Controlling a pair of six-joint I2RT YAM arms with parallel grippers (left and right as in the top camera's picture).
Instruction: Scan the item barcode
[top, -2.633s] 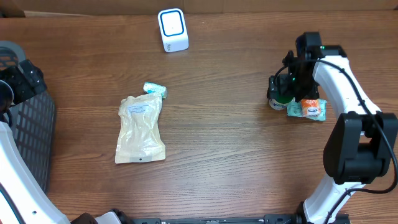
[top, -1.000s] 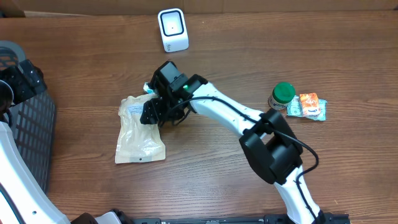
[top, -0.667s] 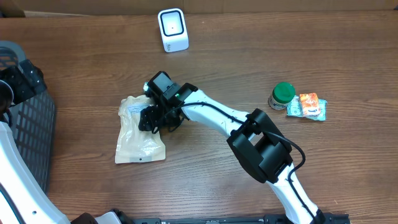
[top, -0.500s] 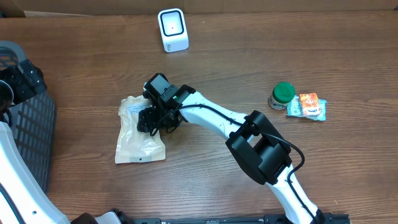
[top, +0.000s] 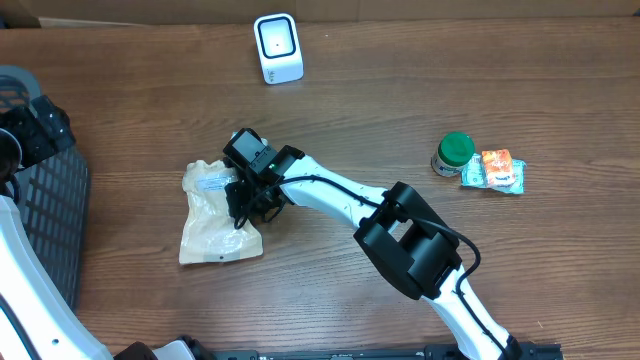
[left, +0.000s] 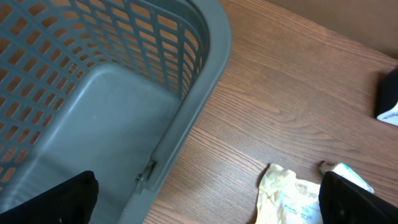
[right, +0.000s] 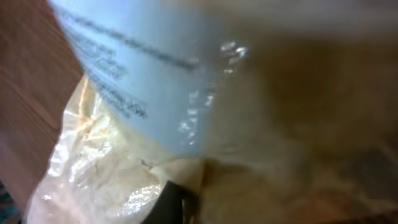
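The item is a flat tan pouch (top: 213, 217) with a white printed label (top: 212, 183), lying on the wooden table left of centre. My right gripper (top: 243, 196) is pressed down on the pouch's upper right part and is shut on the plastic. In the right wrist view the pouch (right: 205, 93) fills the frame, and one dark fingertip (right: 176, 202) digs into it. The white scanner (top: 278, 47) stands at the table's far edge. My left gripper (left: 208, 208) hangs open over the basket's rim, and the pouch (left: 289, 198) lies to its right.
A grey mesh basket (top: 40, 215) stands at the left edge and is also in the left wrist view (left: 186, 74). A green-capped jar (top: 453, 153) and an orange packet (top: 499, 168) sit at the right. A small teal packet (left: 346, 173) lies by the pouch's top.
My right gripper has closed on the pouch. The pouch has slid slightly left and bunched up under it. The left arm has not moved.
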